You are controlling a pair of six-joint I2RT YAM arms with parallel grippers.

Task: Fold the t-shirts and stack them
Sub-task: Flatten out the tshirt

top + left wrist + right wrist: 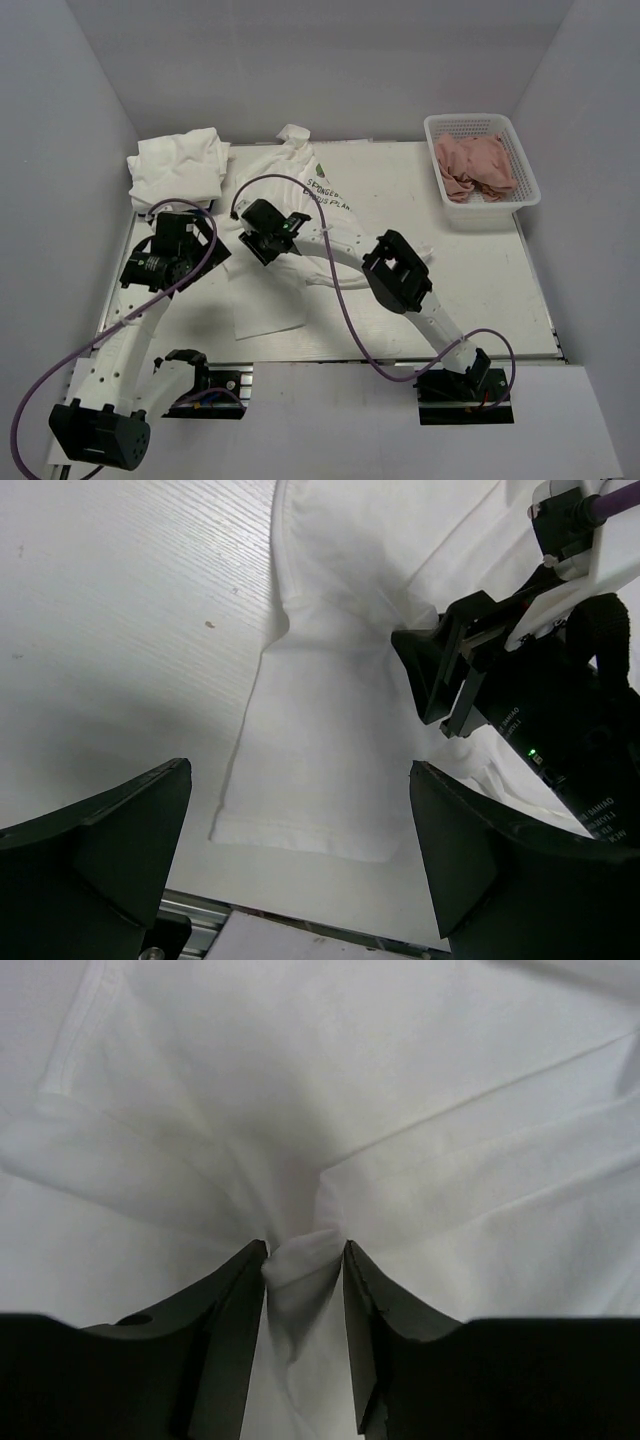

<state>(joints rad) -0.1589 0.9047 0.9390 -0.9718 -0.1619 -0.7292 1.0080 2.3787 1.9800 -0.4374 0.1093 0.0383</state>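
Our right hand (305,1255) is part open around a little bump of white cloth, which is between its two fingers (225,1340). That cloth is part of the shirt with the words on it (268,300), which lies open and wrinkly on the table (470,290), spreading out under and all around this hand. Our left hand (300,785) is wide open and holds nothing. It hangs well above the table, with a loose edge of the same shirt right below its fingers and the right hand up ahead of it, on its right. A pile of folded shirts (178,165) sits past the left hand, at the far corner. We think the job now is to fold this shirt, and we are near the start, for the shirt is not flat yet. To do it well, we should lift the pinch only a little, so the whole shirt does not drag along. We should pull slow and straight, so the fold comes out even. The left hand could come down and grab the loose edge below it, so both hands carry one side together. A small pinch like this can slip, so we must not tug hard.
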